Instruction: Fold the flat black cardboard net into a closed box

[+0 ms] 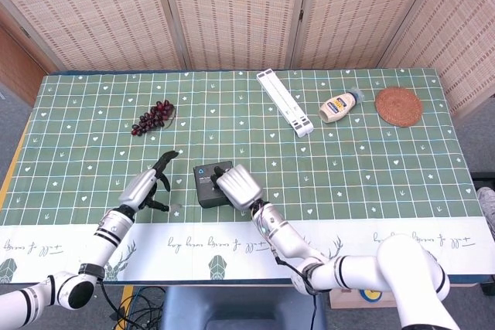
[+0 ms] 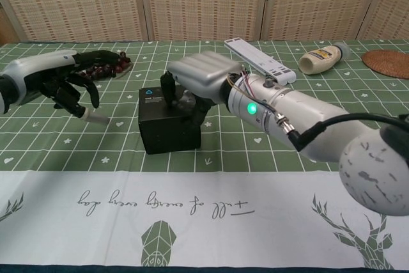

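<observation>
The black cardboard box stands folded up on the green tablecloth near the front edge, with a small blue mark on its lid. My right hand lies over the box's right side, and its bent fingers press down on the lid. It does not close around the box. My left hand hovers to the left of the box, well apart from it. The left hand holds nothing, and its fingers are loosely curled and spread.
A bunch of dark grapes lies at the back left. A long white holder, a mayonnaise bottle and a round woven coaster sit at the back right. The tablecloth's white printed band runs along the front edge.
</observation>
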